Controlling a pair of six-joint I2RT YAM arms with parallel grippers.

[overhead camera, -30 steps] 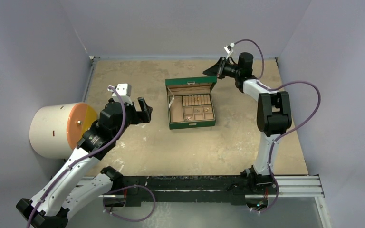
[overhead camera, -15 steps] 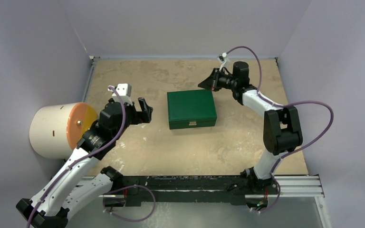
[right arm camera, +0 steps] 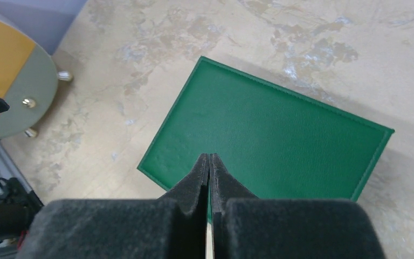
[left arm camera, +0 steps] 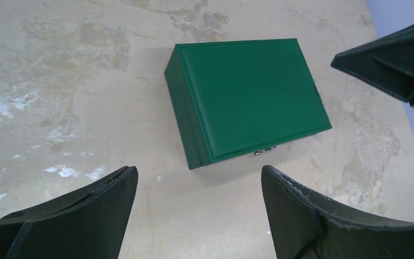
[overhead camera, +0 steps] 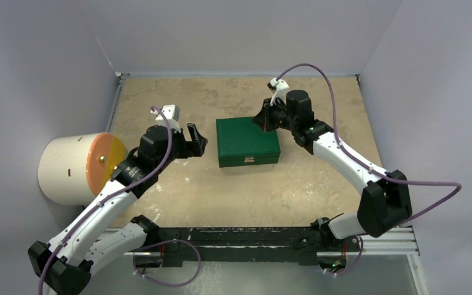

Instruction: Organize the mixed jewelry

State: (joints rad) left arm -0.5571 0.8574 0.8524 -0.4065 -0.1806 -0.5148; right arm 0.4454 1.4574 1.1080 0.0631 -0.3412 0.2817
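The green box point(overhead camera: 247, 140) sits shut in the middle of the table, its clasp facing the near edge. It also shows in the left wrist view point(left arm camera: 248, 100) and the right wrist view point(right arm camera: 269, 140). The mixed jewelry is hidden inside the shut box. My left gripper point(overhead camera: 198, 138) is open and empty, just left of the box; its fingers point(left arm camera: 86, 216) frame bare table. My right gripper point(overhead camera: 263, 119) is shut and empty, hovering over the box's back right corner point(right arm camera: 209, 156).
A white cylinder with an orange and grey face point(overhead camera: 77, 167) lies at the left edge, also in the right wrist view point(right arm camera: 11, 86). Purple walls enclose the table. The arms' rail point(overhead camera: 270, 239) runs along the near edge.
The box lid went from open to shut. My right gripper moved toward the box's back edge. My left gripper shifted slightly right toward the box.
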